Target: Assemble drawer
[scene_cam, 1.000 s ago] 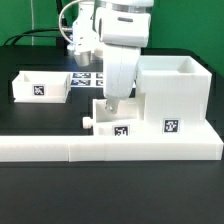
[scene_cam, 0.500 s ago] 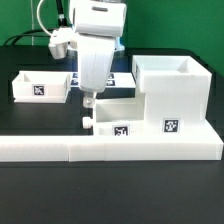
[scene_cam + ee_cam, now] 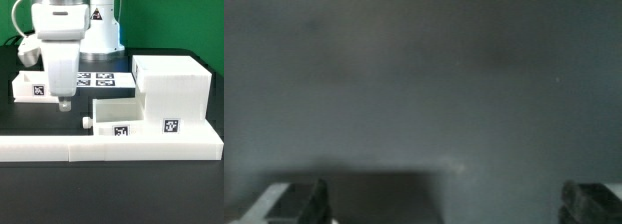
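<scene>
Dark tabletop (image 3: 420, 90) alone in the wrist view, fingers (image 3: 295, 205) wide apart, empty; drawer (image 3: 172, 95) only in exterior view.

Black table (image 3: 110, 195), bearing drawer housing (image 3: 172, 95), knobbed tray (image 3: 112, 120) beside it; second tray (image 3: 28, 88), low wall (image 3: 110, 149), marker board (image 3: 100, 78)

Bare table (image 3: 70, 125) gap under hand (image 3: 62, 103), between left tray (image 3: 30, 88) and knobbed tray (image 3: 118, 118); low wall (image 3: 110, 148) bars near side

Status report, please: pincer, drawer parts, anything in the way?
Pincer open, empty, low over table, between knob tray and second tray. Knob tray beside housing. No obstacle seen.
</scene>
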`<state>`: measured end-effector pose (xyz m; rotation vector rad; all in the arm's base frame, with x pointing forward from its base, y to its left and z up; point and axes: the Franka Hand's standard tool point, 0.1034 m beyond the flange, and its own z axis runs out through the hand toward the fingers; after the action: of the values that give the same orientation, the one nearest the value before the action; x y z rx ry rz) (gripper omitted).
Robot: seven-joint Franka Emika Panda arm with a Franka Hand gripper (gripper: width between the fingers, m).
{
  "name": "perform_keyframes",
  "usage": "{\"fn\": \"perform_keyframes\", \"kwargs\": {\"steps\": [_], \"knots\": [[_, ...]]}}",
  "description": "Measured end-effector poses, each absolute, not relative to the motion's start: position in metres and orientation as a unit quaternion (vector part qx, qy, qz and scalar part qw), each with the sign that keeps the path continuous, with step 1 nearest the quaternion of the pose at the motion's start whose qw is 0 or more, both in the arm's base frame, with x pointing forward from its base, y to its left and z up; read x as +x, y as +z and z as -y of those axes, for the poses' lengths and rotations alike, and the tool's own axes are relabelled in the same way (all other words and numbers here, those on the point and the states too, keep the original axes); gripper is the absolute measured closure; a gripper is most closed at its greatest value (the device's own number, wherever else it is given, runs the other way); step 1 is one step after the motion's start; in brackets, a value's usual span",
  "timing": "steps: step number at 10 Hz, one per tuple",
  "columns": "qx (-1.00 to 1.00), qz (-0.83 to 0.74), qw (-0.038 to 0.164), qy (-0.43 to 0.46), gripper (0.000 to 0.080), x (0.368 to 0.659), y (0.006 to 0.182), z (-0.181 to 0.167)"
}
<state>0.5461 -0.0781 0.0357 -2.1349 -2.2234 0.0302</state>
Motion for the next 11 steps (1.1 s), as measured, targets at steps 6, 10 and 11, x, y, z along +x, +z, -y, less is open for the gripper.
{"fn": "perform_keyframes", "kwargs": {"steps": [6,10,11], "knots": [[-0.668,0.741,0.067,-0.014,0.0150,0.552,0.009,0.056],[-0.666,0.742,0.069,-0.017,0.0150,0.553,0.007,0.046],[-0.672,0.738,0.067,-0.013,0.0150,0.554,0.008,0.040]]}}
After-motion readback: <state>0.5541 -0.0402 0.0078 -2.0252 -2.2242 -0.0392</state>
